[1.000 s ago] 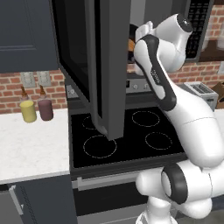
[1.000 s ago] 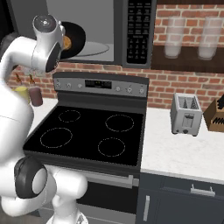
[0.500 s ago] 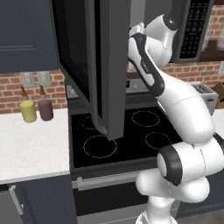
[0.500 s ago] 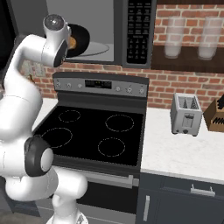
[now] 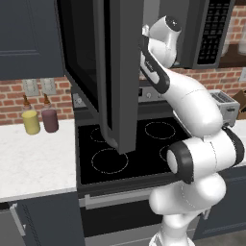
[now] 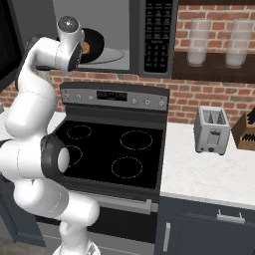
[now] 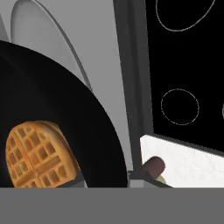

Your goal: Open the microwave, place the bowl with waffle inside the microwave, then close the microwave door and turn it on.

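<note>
bowl (image 6: 94, 46) inside open microwave (image 6: 124, 37)

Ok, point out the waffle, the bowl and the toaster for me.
waffle (image 7: 38, 155), hand view, centre of its grid.
bowl (image 7: 74, 118), hand view, black inner surface beside the waffle.
toaster (image 6: 212, 132), right base view, its silver front face.

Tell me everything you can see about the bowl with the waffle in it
The bowl is shallow, round and matte black. It sits inside the open microwave on the pale grey floor of its cavity, and seems level. A golden-brown waffle with a grid pattern lies in its centre. From the right base view the bowl shows partly behind the arm's wrist. Whether the gripper touches it cannot be told.
</note>
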